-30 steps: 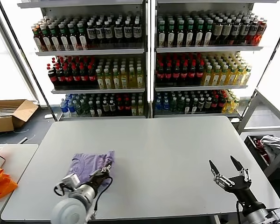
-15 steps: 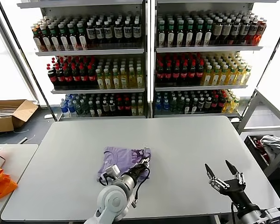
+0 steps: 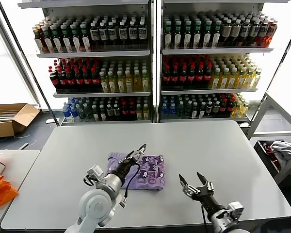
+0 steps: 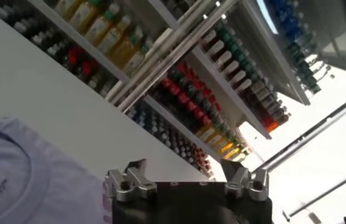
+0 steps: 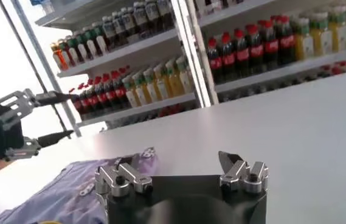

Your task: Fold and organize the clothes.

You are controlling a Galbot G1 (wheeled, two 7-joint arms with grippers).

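We see the T-shirt [image 3: 144, 171] lying folded into a small bundle on the grey table [image 3: 218, 150], near the middle and toward the front edge, its dark purple and white print facing up. Our left gripper [image 3: 136, 151] hangs well above the middle of the shirt's back edge with its two fingers spread wide and nothing between them. In the left wrist view the shirt [image 4: 20, 182] shows as a pale lavender sheet beside the gripper body, with its round neckline in sight. Our right gripper [image 3: 196, 178] sits over the table to the right of the shirt, near it but apart, fingers also spread and empty. Behind the table stand shelves [image 3: 150, 53] filled with rows of bottles [image 3: 102, 80].
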